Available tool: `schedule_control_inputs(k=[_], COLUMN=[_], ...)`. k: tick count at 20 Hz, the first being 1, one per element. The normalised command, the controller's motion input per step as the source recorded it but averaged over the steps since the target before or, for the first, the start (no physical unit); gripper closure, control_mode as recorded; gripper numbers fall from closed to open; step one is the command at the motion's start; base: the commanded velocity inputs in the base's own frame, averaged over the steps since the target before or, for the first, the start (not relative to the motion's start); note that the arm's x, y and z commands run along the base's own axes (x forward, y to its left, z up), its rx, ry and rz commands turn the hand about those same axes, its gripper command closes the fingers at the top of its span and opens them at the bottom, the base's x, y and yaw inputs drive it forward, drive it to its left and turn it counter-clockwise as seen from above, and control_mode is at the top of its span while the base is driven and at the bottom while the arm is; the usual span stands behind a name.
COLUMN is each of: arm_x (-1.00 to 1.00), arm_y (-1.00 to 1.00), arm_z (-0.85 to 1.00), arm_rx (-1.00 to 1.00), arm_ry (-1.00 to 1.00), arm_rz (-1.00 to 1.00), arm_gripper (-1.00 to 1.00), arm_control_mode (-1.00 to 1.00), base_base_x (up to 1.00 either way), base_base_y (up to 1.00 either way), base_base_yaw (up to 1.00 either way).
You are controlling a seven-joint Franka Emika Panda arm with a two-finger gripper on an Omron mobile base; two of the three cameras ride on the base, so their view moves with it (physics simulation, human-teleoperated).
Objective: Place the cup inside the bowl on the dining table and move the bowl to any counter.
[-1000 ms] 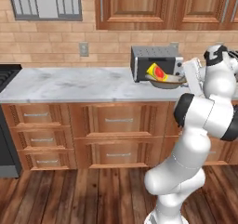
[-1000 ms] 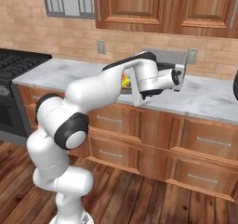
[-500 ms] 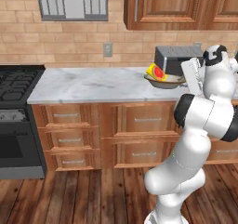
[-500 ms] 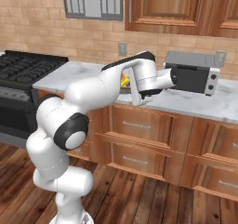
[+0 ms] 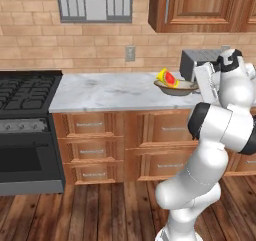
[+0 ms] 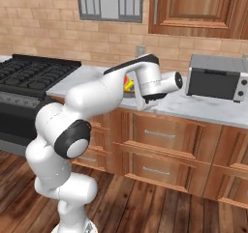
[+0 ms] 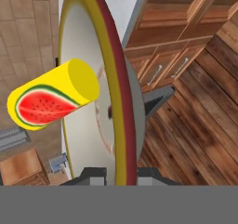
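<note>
One bowl (image 5: 176, 87): held up in front of the counter (image 5: 110, 92), well short of the toaster oven (image 6: 215, 76)
Cup (image 5: 166, 78): yellow, watermelon slice on the side, lying tipped inside the bowl; same in the hand view (image 7: 51, 95)
Gripper (image 7: 122, 172): fingers pinched on the bowl's rim, seen edge-on from the hand cam
Stove (image 5: 25, 92): off at the counter's left end
Outlet (image 5: 131, 53): on the brick wall behind
</note>
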Motion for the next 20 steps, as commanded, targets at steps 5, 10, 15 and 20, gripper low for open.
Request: schedule_control_inputs(k=[5, 10, 15, 20], arm_x=[0.0, 0.0, 0.0, 0.0], arm_y=[0.0, 0.0, 0.0, 0.0], arm_z=[0.0, 0.0, 0.0, 0.0], arm_rx=[0.0, 0.0, 0.0, 0.0], arm_ry=[0.0, 0.0, 0.0, 0.0], arm_rz=[0.0, 0.0, 0.0, 0.0], arm_gripper=[1.0, 1.0, 1.0, 1.0], arm_control_mode=[1.0, 1.0, 1.0, 1.0], base_base_x=[0.67, 0.88, 1.0, 0.85], base_base_y=[0.46, 0.35, 0.11, 0.13], base_base_yaw=[-0.12, -0.13, -0.09, -0.08])
